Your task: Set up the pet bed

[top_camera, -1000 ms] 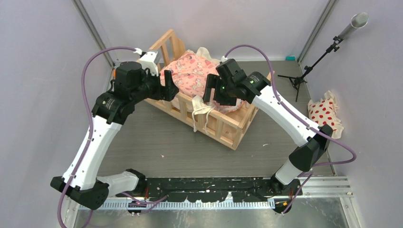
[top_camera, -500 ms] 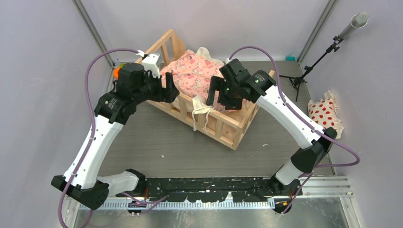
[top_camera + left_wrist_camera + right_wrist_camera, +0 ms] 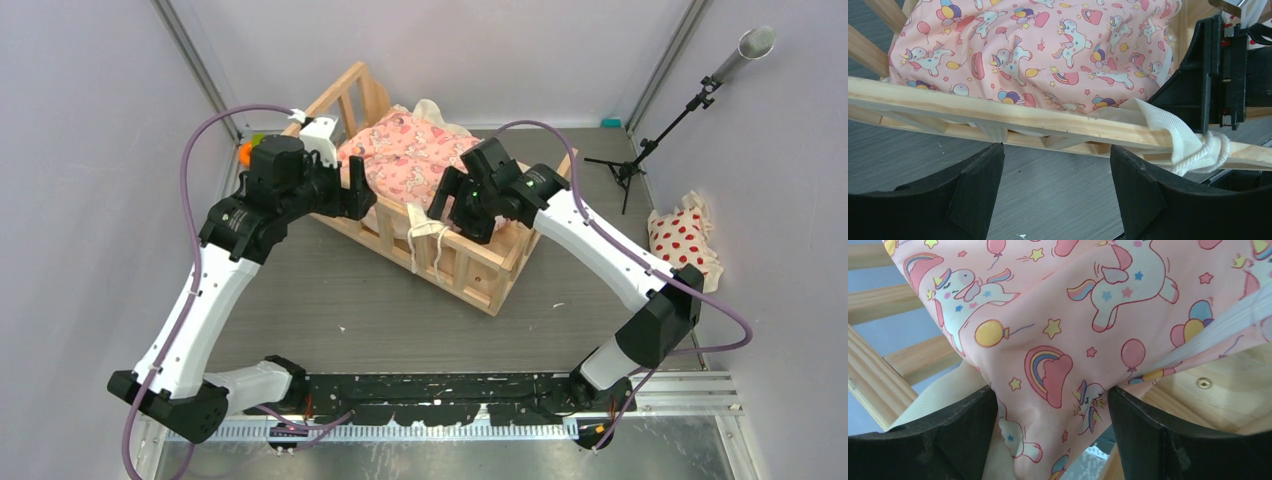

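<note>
You have the cushion (image 3: 400, 160) lying in the pet bed (image 3: 478, 272), one tie (image 3: 425, 232) draped over its near side; the pillow (image 3: 683, 240) lies well apart to the right

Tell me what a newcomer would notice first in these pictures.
The pink unicorn-print cushion stands out first, heaped inside the wooden pet bed at mid-table, with a cream tie hanging over the near rail. Both arms meet there: the left gripper is open by that rail's left end, and the right gripper is open over the cushion's right end. A red-dotted white pillow lies apart by the right wall.
</note>
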`<action>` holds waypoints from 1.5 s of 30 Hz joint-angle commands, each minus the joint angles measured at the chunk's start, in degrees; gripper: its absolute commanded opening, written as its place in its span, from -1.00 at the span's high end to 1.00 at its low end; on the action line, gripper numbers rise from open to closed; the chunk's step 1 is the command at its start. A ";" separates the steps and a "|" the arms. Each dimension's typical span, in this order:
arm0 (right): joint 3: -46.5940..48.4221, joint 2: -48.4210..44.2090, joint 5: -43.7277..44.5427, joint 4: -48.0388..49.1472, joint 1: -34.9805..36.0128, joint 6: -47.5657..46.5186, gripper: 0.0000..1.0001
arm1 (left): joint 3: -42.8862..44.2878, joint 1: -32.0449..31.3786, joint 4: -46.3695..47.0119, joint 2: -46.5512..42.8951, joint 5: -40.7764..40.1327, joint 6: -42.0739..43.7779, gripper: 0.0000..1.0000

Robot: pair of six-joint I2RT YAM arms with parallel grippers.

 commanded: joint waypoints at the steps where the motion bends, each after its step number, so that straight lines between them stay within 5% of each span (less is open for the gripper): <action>1: -4.78 -3.59 -5.42 11.32 -1.31 8.07 -0.54 | -0.73 -0.19 1.31 -2.21 -0.56 0.62 -0.58; 9: -6.63 -5.02 -3.68 14.74 -4.62 8.53 0.85 | -0.97 -0.19 0.67 -3.26 -1.55 1.27 -0.58; 11: -6.59 -5.42 -3.31 15.28 -5.88 7.39 0.98 | -0.54 -0.19 0.53 -3.06 -1.64 1.49 -0.58; 30: 0.83 -8.48 10.86 11.72 -9.10 -21.26 0.99 | 1.72 -0.19 4.73 -1.34 15.73 -1.18 -0.56; 35: 1.64 -8.80 10.83 11.32 -9.60 -22.61 0.99 | 3.11 -0.81 10.18 1.30 23.85 -5.17 -0.56; 45: 6.45 -6.04 6.62 10.97 -13.35 -17.33 0.99 | 8.70 -9.10 11.34 11.77 24.02 -3.03 -0.56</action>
